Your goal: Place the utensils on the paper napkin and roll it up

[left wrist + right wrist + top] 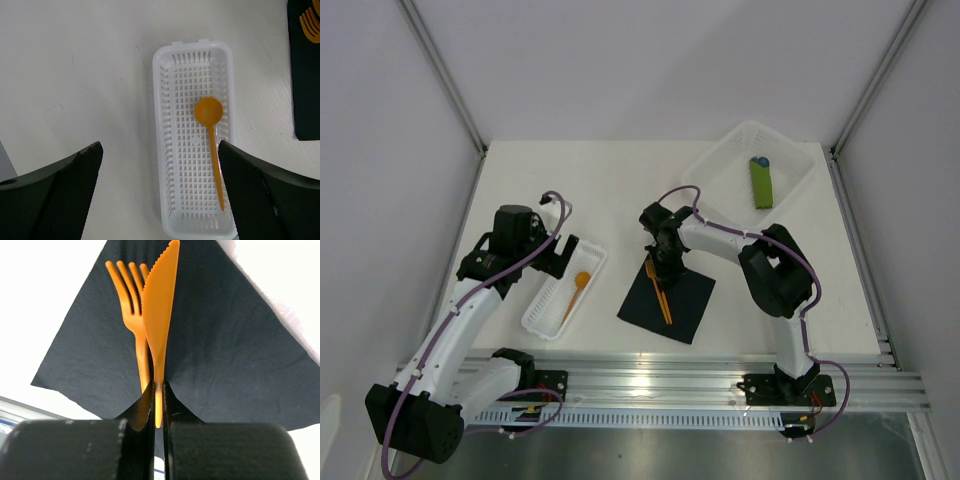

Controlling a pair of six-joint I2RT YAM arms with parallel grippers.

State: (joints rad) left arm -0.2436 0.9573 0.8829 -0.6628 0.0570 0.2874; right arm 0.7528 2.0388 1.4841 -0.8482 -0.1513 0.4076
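The black paper napkin [670, 302] lies flat near the table's front middle; it fills the right wrist view [230, 350]. An orange fork [131, 300] lies on it. My right gripper [660, 262] [156, 395] is shut on the handle of an orange knife [159, 310], held beside the fork over the napkin. An orange spoon [578, 290] [212, 135] lies in a white slotted tray [563, 290] [175, 150]. My left gripper [552, 255] [160, 200] is open and empty, above the tray.
A clear plastic bin [715, 170] stands at the back right and holds a green rolled bundle with a blue tip [761, 182]. The napkin's edge with fork tines shows at the left wrist view's top right [306, 75]. Metal rail along the near edge [680, 385].
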